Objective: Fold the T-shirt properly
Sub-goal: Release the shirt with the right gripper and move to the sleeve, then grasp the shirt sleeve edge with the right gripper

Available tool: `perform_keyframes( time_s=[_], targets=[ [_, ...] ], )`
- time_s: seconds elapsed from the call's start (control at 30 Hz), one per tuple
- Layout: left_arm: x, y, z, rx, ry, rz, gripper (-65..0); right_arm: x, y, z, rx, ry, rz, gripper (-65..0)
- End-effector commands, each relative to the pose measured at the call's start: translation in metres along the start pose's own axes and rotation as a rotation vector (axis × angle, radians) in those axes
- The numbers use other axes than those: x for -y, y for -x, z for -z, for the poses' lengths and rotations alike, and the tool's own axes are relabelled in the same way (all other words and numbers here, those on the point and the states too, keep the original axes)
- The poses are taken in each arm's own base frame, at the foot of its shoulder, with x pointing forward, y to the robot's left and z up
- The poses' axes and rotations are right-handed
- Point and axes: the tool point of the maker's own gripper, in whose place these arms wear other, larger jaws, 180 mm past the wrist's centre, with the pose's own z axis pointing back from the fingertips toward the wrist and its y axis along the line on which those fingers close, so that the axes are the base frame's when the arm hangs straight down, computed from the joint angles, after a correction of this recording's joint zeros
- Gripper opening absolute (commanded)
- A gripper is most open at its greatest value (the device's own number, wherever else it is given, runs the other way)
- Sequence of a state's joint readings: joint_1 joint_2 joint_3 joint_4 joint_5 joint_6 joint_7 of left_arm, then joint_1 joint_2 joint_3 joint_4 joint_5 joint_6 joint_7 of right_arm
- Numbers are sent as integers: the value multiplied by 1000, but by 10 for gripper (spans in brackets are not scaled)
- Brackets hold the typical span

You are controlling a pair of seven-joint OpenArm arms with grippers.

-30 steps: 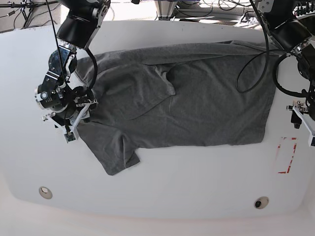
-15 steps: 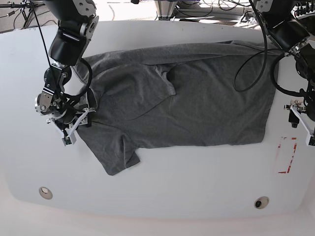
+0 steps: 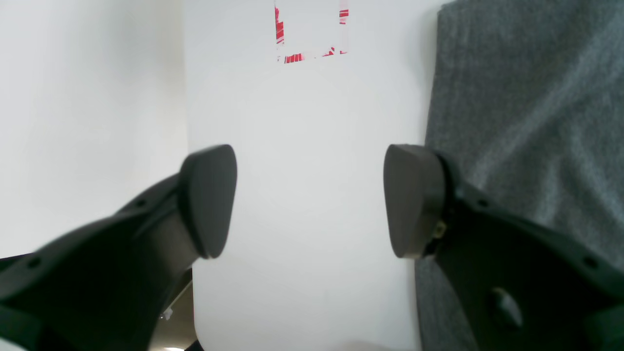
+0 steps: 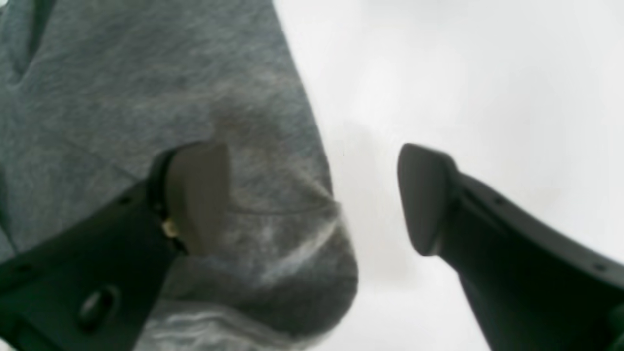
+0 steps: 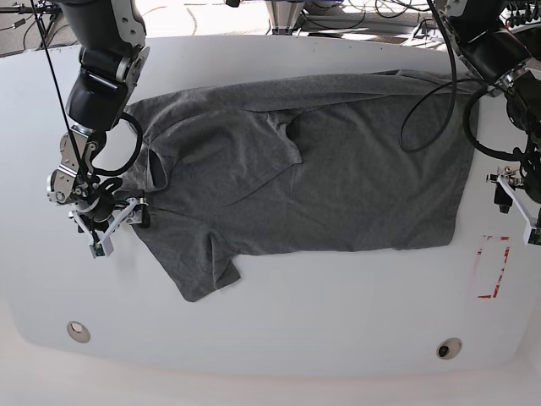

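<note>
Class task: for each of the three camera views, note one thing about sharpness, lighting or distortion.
Right wrist view: soft and blurred throughout, the T-shirt edge smeared, the table washed out to near white. Left wrist view: sharper, fabric weave readable, a red tape marking crisp, the open left tool dark in the foreground. Base view: evenly lit, table edges bowed by the wide lens.

Robotics lab, probably. White tabletop (image 5: pixel 279 313) with red tape marks (image 5: pixel 492 266) at lower right; black cables (image 5: pixel 435 101) looping upper right; metal stand legs (image 5: pixel 283 15) along top edge, partly cropped.
</note>
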State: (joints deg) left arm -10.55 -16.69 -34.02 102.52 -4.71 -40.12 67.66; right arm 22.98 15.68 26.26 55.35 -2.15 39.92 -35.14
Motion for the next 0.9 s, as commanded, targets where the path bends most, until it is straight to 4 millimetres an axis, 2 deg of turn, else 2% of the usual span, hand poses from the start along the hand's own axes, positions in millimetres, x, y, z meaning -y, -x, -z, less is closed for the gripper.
perform_keyframes(
  time_s=[0.0, 0.13, 0.33, 0.5, 0.87],
  targets=[
    [-10, -14, -6, 47, -26, 3, -211, 18, -16, -7, 75, 21, 50, -103],
    [-10, -14, -6, 46, -25, 4, -211, 28, -14, -11, 100, 37, 100, -103],
    [-10, -13, -6, 44, -25, 4, -211, 25, -8, -9, 92, 32, 114, -103],
    [-9, -13, -6, 43, -25, 6, -211, -1, 15, 3, 44, -13, 133, -103],
    [-9, -12, -5, 41, -26, 6, -211, -37, 21, 17, 31, -78, 160, -103]
  ],
)
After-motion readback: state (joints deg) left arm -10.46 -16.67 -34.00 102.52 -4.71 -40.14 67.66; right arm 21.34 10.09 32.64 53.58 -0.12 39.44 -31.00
